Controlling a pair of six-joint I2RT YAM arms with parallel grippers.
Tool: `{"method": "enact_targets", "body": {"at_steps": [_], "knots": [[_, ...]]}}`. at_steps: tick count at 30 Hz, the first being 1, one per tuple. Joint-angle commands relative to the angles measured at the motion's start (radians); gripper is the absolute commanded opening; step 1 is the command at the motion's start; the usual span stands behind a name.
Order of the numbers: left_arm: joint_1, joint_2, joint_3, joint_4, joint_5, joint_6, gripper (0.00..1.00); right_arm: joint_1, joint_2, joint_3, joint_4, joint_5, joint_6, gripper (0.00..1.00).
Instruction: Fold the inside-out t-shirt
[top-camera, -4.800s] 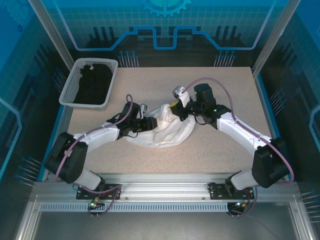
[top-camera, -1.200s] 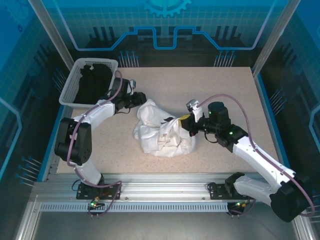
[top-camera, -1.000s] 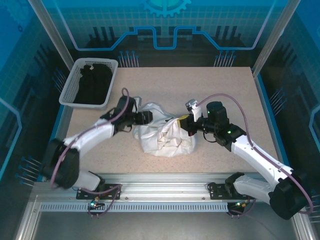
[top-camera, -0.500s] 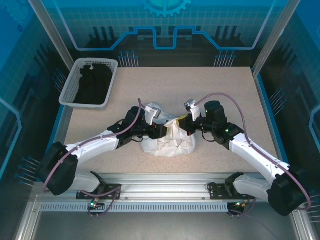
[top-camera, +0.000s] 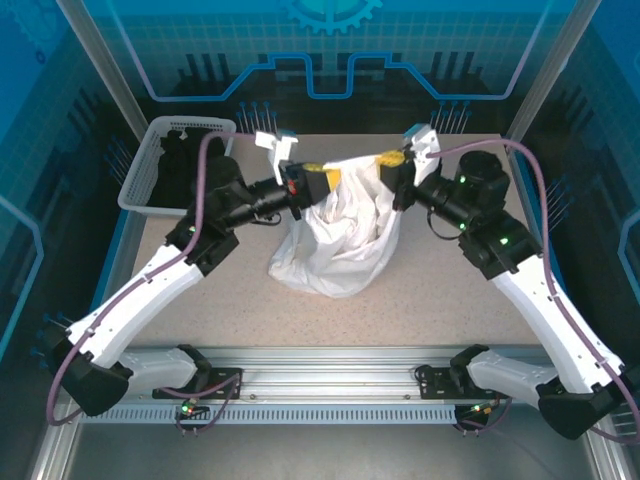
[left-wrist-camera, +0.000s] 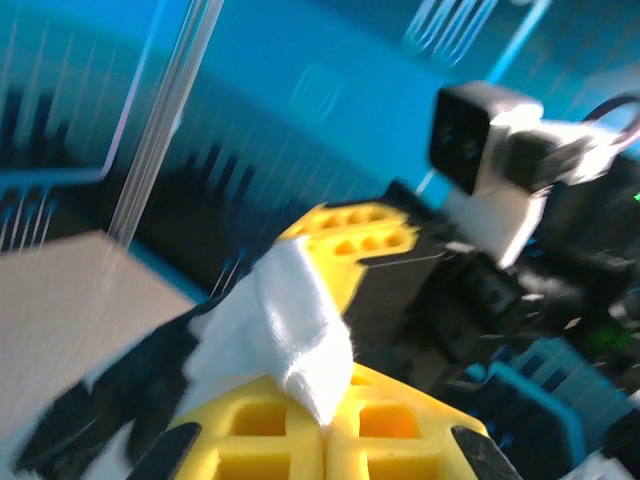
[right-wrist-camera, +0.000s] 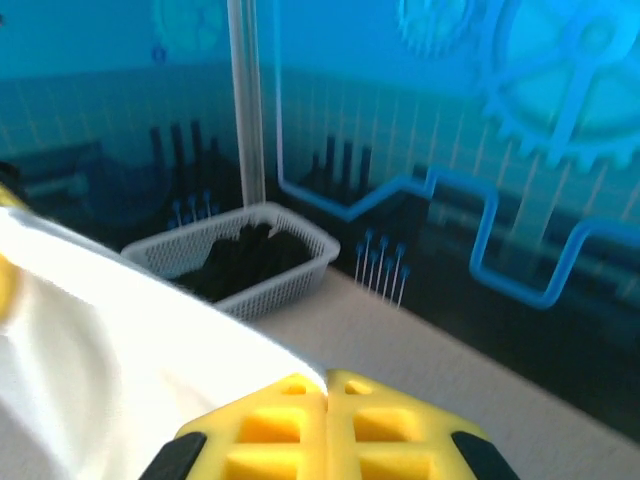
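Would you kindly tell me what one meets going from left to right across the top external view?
basket holding the black garment → left gripper → inside-out t-shirt → right gripper

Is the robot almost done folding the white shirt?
Not yet. Done: each gripper has a pinch on the t-shirt. In hand: the left gripper and right gripper hold its top edge up between them, while the lower part seems to rest on the table. Left: spreading it flat and every fold; none shows so far.
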Motion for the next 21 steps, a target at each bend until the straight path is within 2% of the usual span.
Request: {"method": "enact_targets", "body": {"at_steps": [1,3,4,8,12,15,21], "knots": [[0.003,0.012,0.052,-0.005,-0.042,-0.027,0.00,-0.029,0.136,0.158,-0.232,0.203,-0.031,0.14],[0.006,0.028,0.063,-0.029,-0.098,-0.021,0.00,-0.028,0.199,0.214,-0.359,0.282,-0.014,0.26],[0.007,0.035,0.065,-0.038,-0.112,-0.019,0.00,-0.021,0.191,0.183,-0.359,0.274,-0.014,0.32],[0.009,0.059,0.075,-0.077,-0.159,-0.005,0.00,0.037,-0.006,-0.146,-0.201,0.161,0.019,0.55],[0.009,0.068,0.081,-0.089,-0.168,0.007,0.00,0.122,-0.175,-0.400,-0.117,0.135,0.147,0.73],[0.008,0.070,0.081,-0.095,-0.158,0.007,0.00,0.150,-0.190,-0.530,-0.070,0.202,0.201,0.78],[0.010,0.051,0.064,-0.114,-0.157,0.012,0.00,0.121,-0.072,-0.568,0.022,0.336,0.199,0.77]]}}
